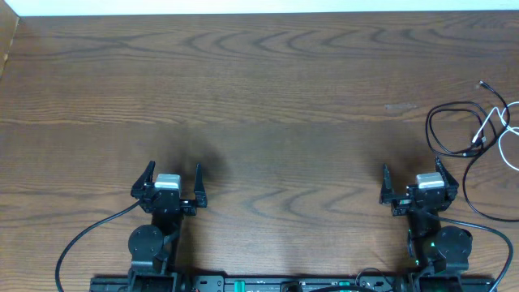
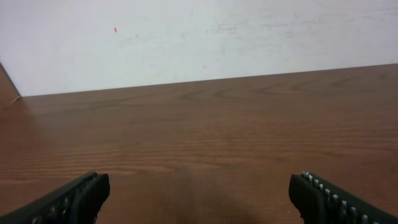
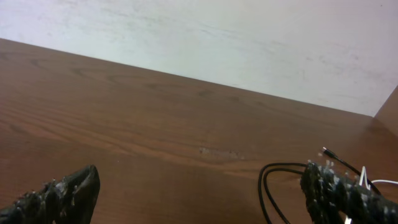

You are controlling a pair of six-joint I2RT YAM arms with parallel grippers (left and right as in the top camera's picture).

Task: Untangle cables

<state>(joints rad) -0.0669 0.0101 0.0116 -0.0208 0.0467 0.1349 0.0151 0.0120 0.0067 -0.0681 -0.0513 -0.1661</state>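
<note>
A long black cable (image 1: 442, 113) lies in loops at the table's right edge, with a short white cable (image 1: 490, 128) crossing it. In the right wrist view the black cable's loop (image 3: 268, 186) shows beside the right finger, and a bit of the white cable (image 3: 382, 182) at the far right. My right gripper (image 1: 411, 180) is open and empty, just near of the cables; it also shows in the right wrist view (image 3: 199, 193). My left gripper (image 1: 173, 180) is open and empty at the front left, far from the cables; it also shows in the left wrist view (image 2: 198, 194).
The wooden table (image 1: 259, 105) runs to a white wall at the back. Thicker black arm cables (image 1: 81, 239) trail from both arm bases at the front edge. A wooden side edge (image 1: 8, 40) shows at the far left.
</note>
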